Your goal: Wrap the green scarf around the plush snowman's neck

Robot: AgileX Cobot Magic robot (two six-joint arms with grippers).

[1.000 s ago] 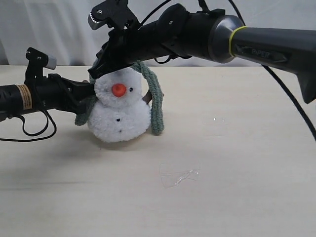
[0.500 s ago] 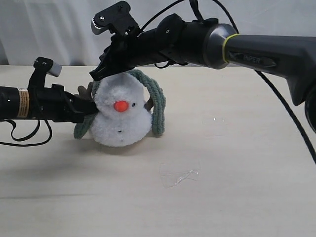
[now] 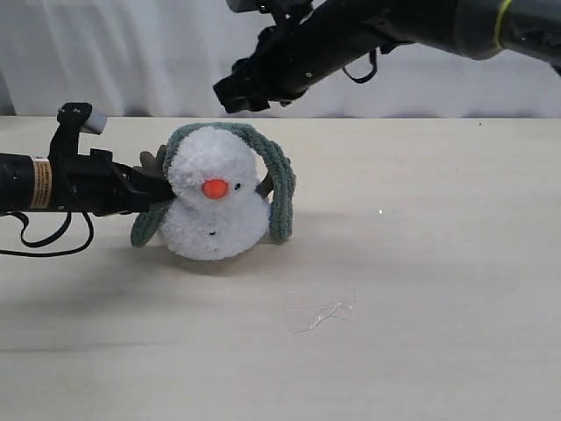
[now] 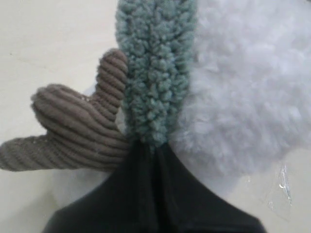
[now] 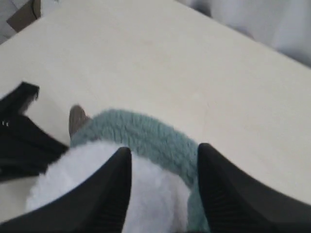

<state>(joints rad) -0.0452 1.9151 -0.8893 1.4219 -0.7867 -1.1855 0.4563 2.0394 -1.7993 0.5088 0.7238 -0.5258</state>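
Two grippers, mine: left gripper (image 3: 160, 190) clamping green scarf (image 3: 279, 180) beside plush snowman (image 3: 215, 224); right gripper (image 3: 235, 93) hovering above, jaws standing apart, empty. Scarf draping over snowman's head on table (image 3: 421, 263).

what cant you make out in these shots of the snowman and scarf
- Exterior view: the green scarf behind the plush snowman, hidden by its head.
- Exterior view: left claw tips, buried in fluff.
- Left wrist view: most of the snowman, cut off by the edges.
- Exterior view: clear scrap, too faint to identify.
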